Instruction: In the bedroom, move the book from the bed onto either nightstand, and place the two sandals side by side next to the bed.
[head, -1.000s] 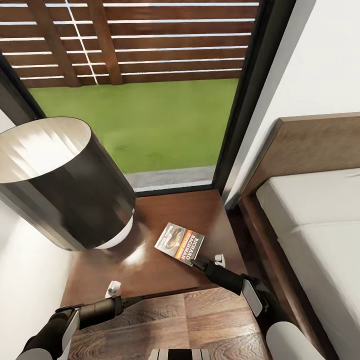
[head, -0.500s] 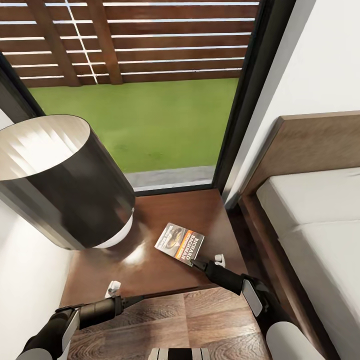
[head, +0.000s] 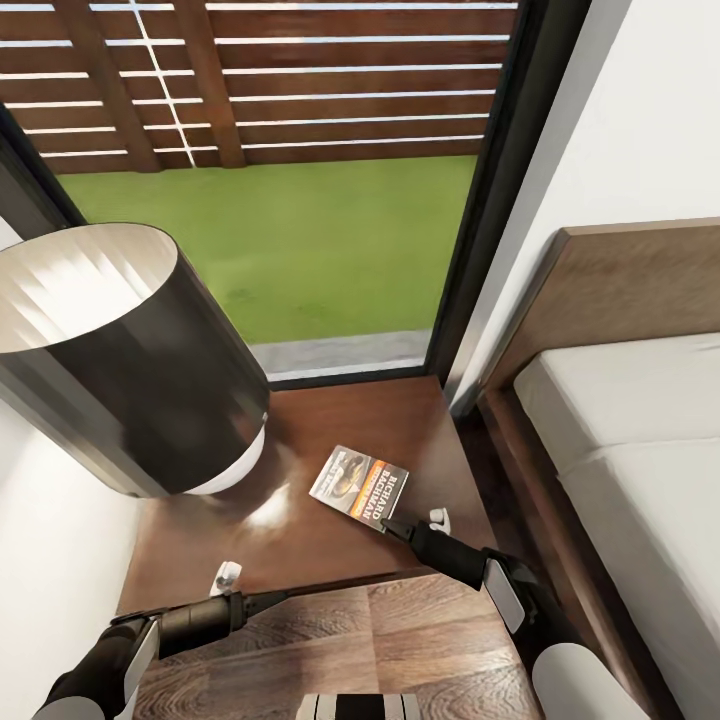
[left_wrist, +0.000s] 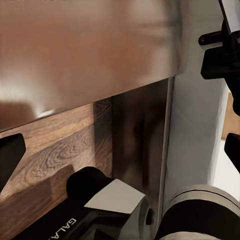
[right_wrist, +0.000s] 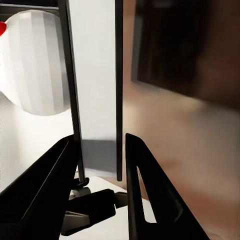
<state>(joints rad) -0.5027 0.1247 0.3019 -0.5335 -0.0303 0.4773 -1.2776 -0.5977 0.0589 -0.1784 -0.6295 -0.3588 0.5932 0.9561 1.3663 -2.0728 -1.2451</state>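
Note:
The book (head: 360, 481) is held above the dark reddish-brown nightstand (head: 300, 540), grey cover with its orange band facing up. My right gripper (head: 388, 523) is at the book's near corner. In the right wrist view the book (right_wrist: 97, 85) appears edge-on, a pale block of pages between dark covers, and it fills the gap between my two fingers (right_wrist: 142, 175), so my right gripper (right_wrist: 100, 145) is shut on it. My left gripper (head: 228, 578) hangs open at the nightstand's front edge, away from the book; the left wrist view shows my left gripper (left_wrist: 120, 150) holding nothing. The sandals are out of view.
A lamp with a big black shade (head: 120, 360) covers the nightstand's left half. The bed (head: 640, 460) with its brown headboard (head: 620, 290) lies close on the right. Behind the nightstand is a tall dark-framed window (head: 300, 230) over grass. Wood-plank floor (head: 400, 640) lies below me.
The view has shifted very slightly. The book, both arms and both grippers stay where they were.

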